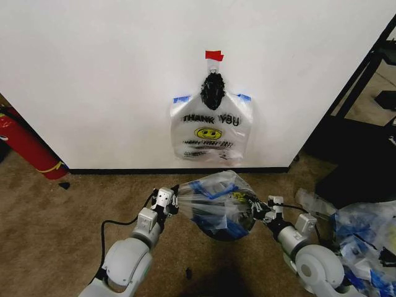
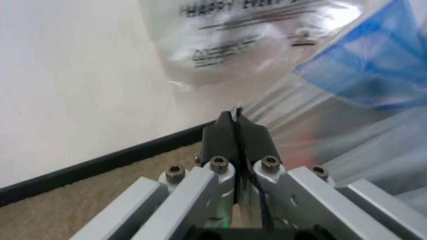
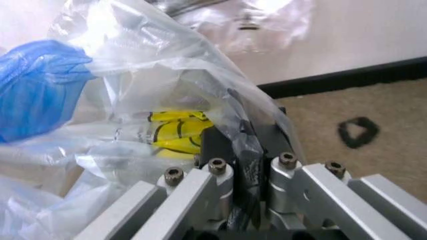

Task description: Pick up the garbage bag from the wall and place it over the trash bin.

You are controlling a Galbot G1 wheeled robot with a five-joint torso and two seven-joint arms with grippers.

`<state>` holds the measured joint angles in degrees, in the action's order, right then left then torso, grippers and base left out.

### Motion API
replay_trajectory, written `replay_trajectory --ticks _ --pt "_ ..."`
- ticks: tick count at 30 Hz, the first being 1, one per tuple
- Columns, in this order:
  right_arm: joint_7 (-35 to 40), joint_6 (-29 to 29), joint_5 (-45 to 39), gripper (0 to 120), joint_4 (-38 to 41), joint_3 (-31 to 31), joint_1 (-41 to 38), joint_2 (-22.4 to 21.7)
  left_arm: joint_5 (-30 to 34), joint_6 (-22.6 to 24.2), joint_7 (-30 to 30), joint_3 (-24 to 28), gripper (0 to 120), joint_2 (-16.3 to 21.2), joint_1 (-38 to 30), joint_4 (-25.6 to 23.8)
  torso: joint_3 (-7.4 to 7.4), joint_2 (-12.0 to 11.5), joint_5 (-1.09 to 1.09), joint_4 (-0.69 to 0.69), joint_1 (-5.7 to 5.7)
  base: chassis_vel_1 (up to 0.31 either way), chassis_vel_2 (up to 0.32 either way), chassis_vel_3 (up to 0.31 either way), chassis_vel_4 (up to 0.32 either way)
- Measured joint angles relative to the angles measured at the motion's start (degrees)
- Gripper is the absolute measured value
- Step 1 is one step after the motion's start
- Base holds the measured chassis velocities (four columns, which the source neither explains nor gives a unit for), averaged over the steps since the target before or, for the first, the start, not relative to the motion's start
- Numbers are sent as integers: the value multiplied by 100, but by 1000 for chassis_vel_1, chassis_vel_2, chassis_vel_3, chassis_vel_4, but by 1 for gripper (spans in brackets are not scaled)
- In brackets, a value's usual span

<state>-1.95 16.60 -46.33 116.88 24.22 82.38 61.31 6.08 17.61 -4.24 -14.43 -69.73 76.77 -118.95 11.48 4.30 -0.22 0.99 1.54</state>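
The garbage bag (image 1: 213,204), clear crinkly plastic with blue patches, is stretched between my two grippers low over the carpet, in front of the white wall (image 1: 93,74). My left gripper (image 1: 175,201) is shut on the bag's left edge; in the left wrist view its black fingertips (image 2: 227,135) pinch a thin fold of the bag (image 2: 353,85). On the bag's right edge my right gripper (image 1: 255,207) is shut too, plastic (image 3: 133,75) bunched around its fingers (image 3: 217,145). The trash bin (image 1: 218,236) shows as a dark round shape under the bag, mostly covered.
A white "THANK YOU" bag (image 1: 210,130) with a yellow smiley hangs on the wall above. A red fire extinguisher (image 1: 28,145) leans at the left. A heap of plastic bags (image 1: 365,238) and black furniture (image 1: 365,93) crowd the right. A small black scrap (image 3: 358,132) lies on the carpet.
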Motion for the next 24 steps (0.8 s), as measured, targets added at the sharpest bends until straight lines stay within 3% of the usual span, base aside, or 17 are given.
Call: replay_trajectory --ticks 4,6,9,12,14,21,24 --pt "-88 -205 189 1 3 -34 -22 22 -54 -742 -16 -48 5 27 170 38 0 0 0 1 0 0 0 0 0" --pt "-90 -226 218 1 1 -40 -28 31 -80 -841 -6 -51 7 34 193 37 0 0 0 0 0 0 0 0 0" --pt "-82 -395 546 1 -33 -135 -95 124 -681 -1848 242 -172 23 115 359 81 0 0 1 0 0 0 0 0 0" --pt "-32 -522 800 1 -68 -178 -155 176 -1217 -2457 552 -341 34 236 436 204 0 0 0 0 0 0 0 0 0" --pt "-20 -560 868 1 -75 -185 -169 182 -1363 -2607 637 -396 36 275 444 247 0 0 0 0 0 0 0 0 0" --pt "92 -838 1574 1 -18 -265 -157 134 -2598 -3987 1283 -584 68 509 385 416 1 0 0 1 0 0 0 0 0" --pt "79 -919 1794 1 42 -298 -133 117 -2905 -4148 1325 -504 77 512 315 493 0 0 0 1 0 0 0 0 0"
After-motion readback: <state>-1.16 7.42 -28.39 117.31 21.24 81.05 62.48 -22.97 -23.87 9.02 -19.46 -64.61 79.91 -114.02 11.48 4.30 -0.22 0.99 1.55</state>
